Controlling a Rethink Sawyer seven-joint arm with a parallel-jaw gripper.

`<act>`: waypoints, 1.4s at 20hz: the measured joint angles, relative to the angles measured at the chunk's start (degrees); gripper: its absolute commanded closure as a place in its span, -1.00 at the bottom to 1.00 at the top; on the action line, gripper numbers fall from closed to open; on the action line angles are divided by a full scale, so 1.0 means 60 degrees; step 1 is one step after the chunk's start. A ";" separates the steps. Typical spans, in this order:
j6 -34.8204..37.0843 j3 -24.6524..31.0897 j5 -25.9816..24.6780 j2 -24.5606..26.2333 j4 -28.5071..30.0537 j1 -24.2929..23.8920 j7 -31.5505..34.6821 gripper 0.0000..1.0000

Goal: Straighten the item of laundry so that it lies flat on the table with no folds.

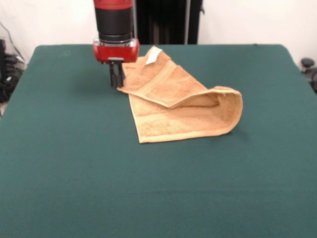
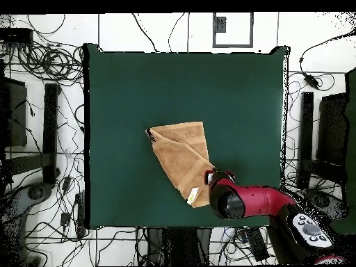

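The item of laundry is an orange-tan towel lying folded over itself on the green table. Its right side bulges up in a raised loop, and a white tag shows at its far corner. My gripper points straight down at the towel's left corner, and its dark fingers stand close together, pinching the edge of the upper layer. In the overhead view the towel lies slanted on the table, and the red arm covers the gripper at the towel's lower right corner.
Green cloth stretches wide on every side of the towel but the far one. Cables and dark stands ring the table on the floor.
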 measured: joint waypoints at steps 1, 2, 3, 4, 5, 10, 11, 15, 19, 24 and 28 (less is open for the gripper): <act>0.0000 0.0000 0.0000 0.0000 0.0000 -0.0019 0.0000 1.00; 0.0000 0.0000 0.0000 0.0000 0.0000 -0.0023 0.0000 1.00; 0.0000 -0.0003 -0.0002 0.0000 0.0000 -0.0016 0.0000 1.00; 0.0000 -0.0001 0.0000 -0.0002 0.0000 -0.0005 0.0000 1.00; 0.0000 0.0000 0.0000 -0.0018 0.0001 0.0036 0.0000 1.00; 0.0000 0.0004 -0.0002 -0.0272 0.0118 0.0088 0.0000 1.00; 0.0000 0.0006 0.0000 -0.0369 0.0159 0.0079 0.0000 1.00; 0.0000 0.0004 0.0000 -0.0730 0.0232 0.0062 0.0000 1.00; 0.0000 0.0004 -0.0002 -0.0798 0.0234 0.0062 0.0000 1.00; 0.0000 0.0035 -0.0002 -0.0802 0.0239 0.0002 0.0000 -1.00; 0.0000 0.0130 -0.0002 -0.0802 0.0239 -0.0158 0.0000 -1.00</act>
